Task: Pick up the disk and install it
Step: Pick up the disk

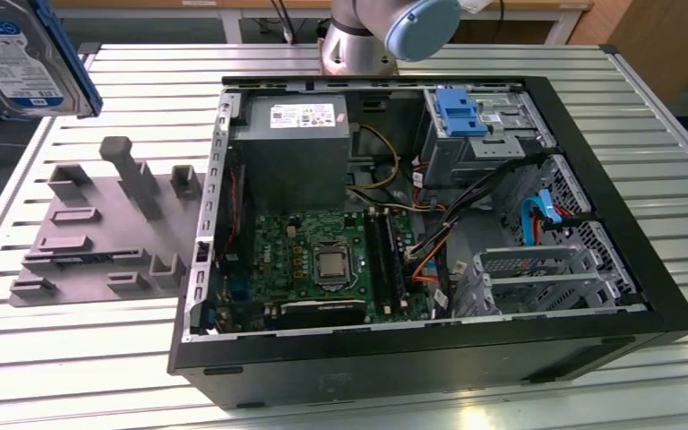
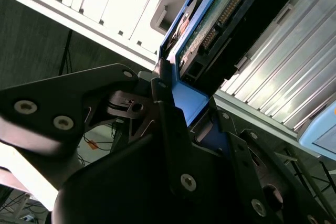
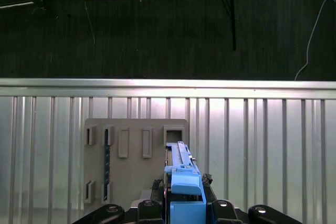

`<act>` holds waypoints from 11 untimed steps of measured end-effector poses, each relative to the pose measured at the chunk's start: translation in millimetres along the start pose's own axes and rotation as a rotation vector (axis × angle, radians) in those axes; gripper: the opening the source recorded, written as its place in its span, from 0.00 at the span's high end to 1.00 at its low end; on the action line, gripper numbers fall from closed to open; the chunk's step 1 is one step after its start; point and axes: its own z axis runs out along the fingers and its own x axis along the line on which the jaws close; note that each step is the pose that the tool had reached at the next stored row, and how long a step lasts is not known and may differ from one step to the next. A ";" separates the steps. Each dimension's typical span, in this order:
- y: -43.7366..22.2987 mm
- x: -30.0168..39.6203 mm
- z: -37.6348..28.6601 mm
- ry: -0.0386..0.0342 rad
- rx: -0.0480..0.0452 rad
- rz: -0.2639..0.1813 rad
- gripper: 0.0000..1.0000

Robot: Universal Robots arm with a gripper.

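The disk (image 1: 19, 54) hangs in the air at the exterior view's upper left, above the table's corner. Its white-and-blue label and blue rail frame face the camera. In the second wrist view my gripper (image 2: 185, 109) is shut on the blue rail end of the disk (image 2: 223, 11), whose connector edge and circuit board show. The first wrist view has the disk (image 3: 184, 179) edge-on between my gripper (image 3: 184, 192) fingers. It is held above the grey holder plate (image 3: 134, 153).
An open computer case (image 1: 613, 309) lies on the slatted metal table (image 1: 81, 358), with a grey power-supply box (image 1: 296, 148), a bare blue bracket (image 1: 461, 112) and a metal drive cage (image 1: 536, 273) inside. A grey fixture plate (image 1: 105, 224) sits to the exterior view's left of the case.
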 end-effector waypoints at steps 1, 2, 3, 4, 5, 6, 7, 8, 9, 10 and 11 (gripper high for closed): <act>0.0 0.0 -0.3 0.0000 0.0000 0.000 0.64; 0.0 0.0 -0.6 0.0000 0.0000 0.000 0.64; 0.0 0.0 -0.9 0.0000 -0.0001 0.000 0.64; 0.0 0.0 -1.2 0.0000 -0.0001 0.000 0.64; 0.0 0.0 -1.5 0.0000 0.0000 0.000 0.64; 0.0 0.0 -1.7 0.0000 0.0000 0.000 0.64; 0.0 0.0 -2.0 0.0000 0.0000 0.000 0.64; 0.0 0.0 -2.3 0.0000 0.0000 0.000 0.64; 0.0 0.0 -2.6 0.0000 0.0000 0.000 0.64; 0.1 0.0 -2.9 0.0000 0.0000 0.000 0.64; 0.1 0.0 -3.2 0.0000 0.0000 0.000 0.64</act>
